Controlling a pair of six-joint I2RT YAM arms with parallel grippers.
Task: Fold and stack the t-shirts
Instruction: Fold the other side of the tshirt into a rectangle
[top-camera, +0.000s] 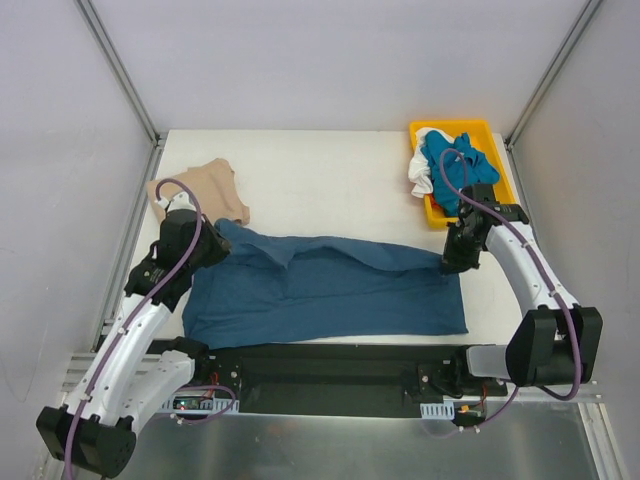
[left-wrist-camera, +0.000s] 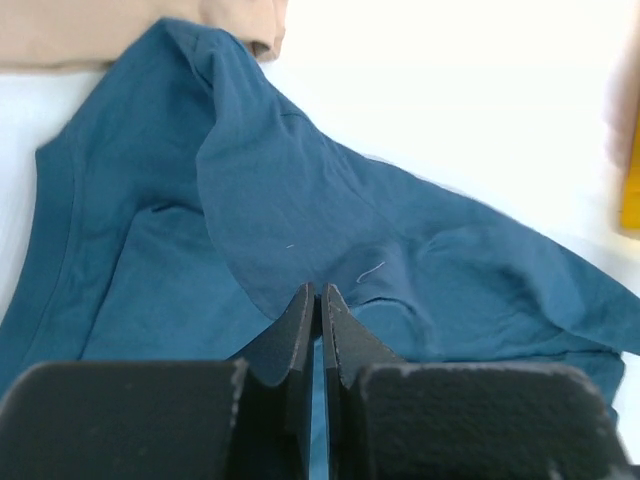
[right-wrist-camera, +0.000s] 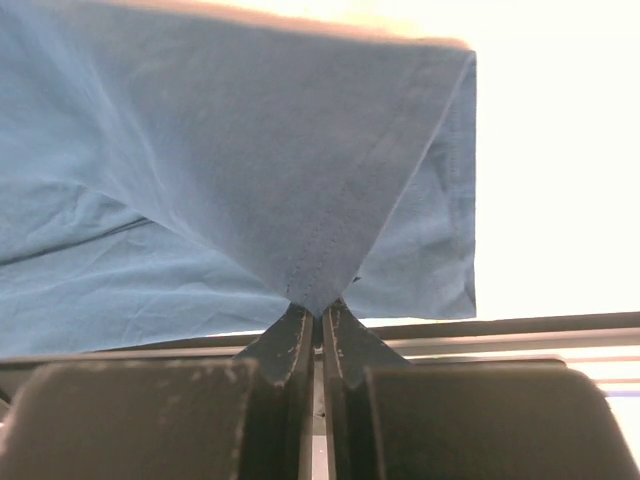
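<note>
While the dark teal t-shirt (top-camera: 330, 290) lies spread across the near half of the white table (top-camera: 330, 170), the left gripper (left-wrist-camera: 320, 300) has its fingers pressed together on a fold of cloth at the shirt's left end. The right gripper (right-wrist-camera: 320, 312) is likewise closed, pinching a hemmed corner at the right end. At the far right corner the yellow tray (top-camera: 495, 140) holds a crumpled bright blue t-shirt (top-camera: 455, 160) and a white t-shirt (top-camera: 420, 183) that hangs over its left wall, and at the far left the tan t-shirt (top-camera: 205, 185) lies folded on the table, touching the teal one.
</note>
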